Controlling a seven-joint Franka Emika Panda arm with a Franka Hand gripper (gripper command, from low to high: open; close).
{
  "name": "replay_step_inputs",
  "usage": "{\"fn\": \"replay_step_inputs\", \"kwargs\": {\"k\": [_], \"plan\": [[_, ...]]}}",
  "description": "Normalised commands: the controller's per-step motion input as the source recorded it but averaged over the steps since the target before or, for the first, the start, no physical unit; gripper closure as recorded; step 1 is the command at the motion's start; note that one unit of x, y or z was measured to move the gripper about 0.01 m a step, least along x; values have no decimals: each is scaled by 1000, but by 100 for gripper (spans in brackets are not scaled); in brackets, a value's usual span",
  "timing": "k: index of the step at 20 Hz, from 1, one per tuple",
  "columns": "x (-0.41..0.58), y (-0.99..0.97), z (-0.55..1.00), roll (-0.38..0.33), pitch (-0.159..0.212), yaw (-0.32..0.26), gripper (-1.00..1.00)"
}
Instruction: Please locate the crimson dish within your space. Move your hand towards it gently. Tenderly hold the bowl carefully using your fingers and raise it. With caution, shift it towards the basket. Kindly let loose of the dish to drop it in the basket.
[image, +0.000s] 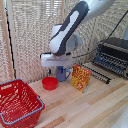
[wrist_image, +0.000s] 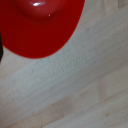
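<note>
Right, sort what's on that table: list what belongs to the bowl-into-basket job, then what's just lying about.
Part of the job:
- red bowl, on the table, filling much of the wrist view
- red mesh basket, toward the exterior view's left
- gripper, above and behind the bowl; its fingers can be made out

Just lying about:
- blue mug
- yellow-and-red box
- black dish rack

The hand's fingers (image: 60, 70) show beside and in front of the blurred blue mug (image: 64, 74).
</note>
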Motion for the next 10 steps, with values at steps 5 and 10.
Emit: {"fn": "replay_step_inputs", "kwargs": {"k": [5,10], "plan": [[70,46,-328,-29,17,-45,-100],[39,146,-279,-74,17,-46,-100]]}}
